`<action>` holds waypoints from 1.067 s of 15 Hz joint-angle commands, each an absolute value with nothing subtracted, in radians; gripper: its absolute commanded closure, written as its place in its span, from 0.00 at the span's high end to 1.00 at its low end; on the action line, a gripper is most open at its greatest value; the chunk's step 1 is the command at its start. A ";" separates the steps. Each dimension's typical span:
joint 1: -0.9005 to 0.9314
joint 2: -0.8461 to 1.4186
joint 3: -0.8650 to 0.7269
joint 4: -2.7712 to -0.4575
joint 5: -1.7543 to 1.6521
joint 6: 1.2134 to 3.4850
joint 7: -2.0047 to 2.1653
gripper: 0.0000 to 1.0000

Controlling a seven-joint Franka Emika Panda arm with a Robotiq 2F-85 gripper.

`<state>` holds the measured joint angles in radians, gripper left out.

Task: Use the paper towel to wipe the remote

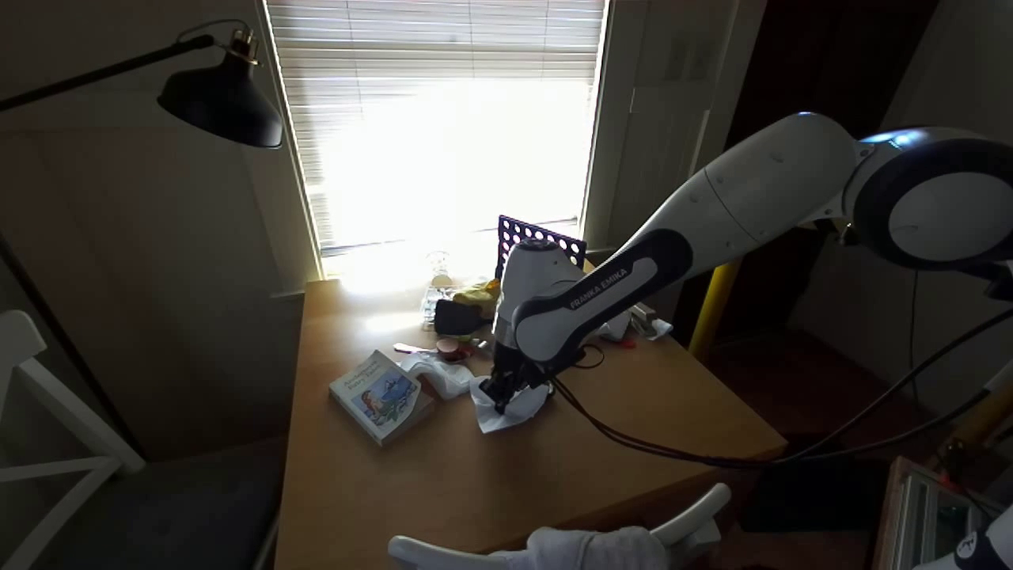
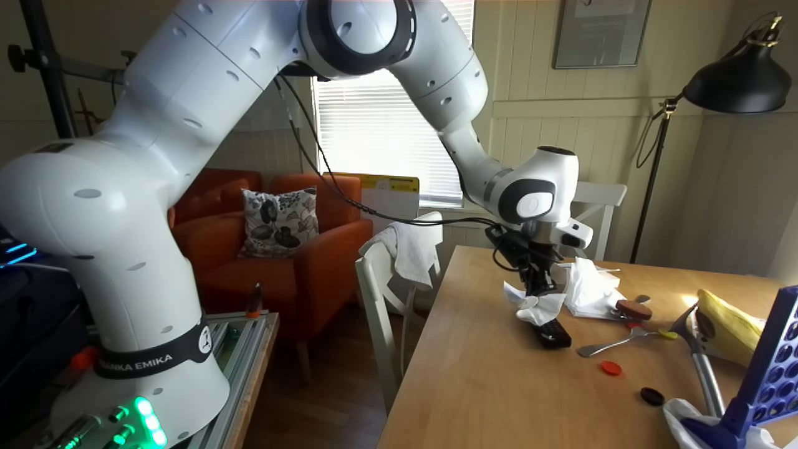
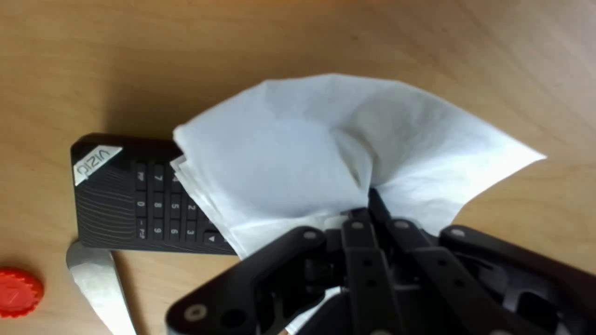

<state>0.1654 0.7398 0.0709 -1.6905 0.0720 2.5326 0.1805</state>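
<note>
Your gripper [image 3: 371,209]: fingertips close together, pinching the paper towel [image 3: 288,153].
Remote [image 3: 107,204]: flat on the table [image 2: 474,374], partly under the towel, number keys showing.
Blue rack [image 1: 524,229]: upright; in an exterior view you see light through its holes.
Clear vessel-like thing [image 1: 440,273]: near the window [image 1: 451,142]; glare hides any contents.

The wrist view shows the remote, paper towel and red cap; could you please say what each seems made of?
Remote: probably satin black plastic, given its printed keys and wavy lines.
Paper towel: apparently thin matte paper, judging by soft creases and layered edges.
Red cap: likely plastic, from its solid colour and ridged rim; finish unclear.
</note>
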 commanded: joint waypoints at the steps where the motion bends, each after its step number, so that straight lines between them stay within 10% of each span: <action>1: 0.207 0.778 0.005 -1.645 0.048 2.542 0.275 0.01; 16: 0.124 0.712 -0.027 -1.739 0.122 2.526 0.355 0.01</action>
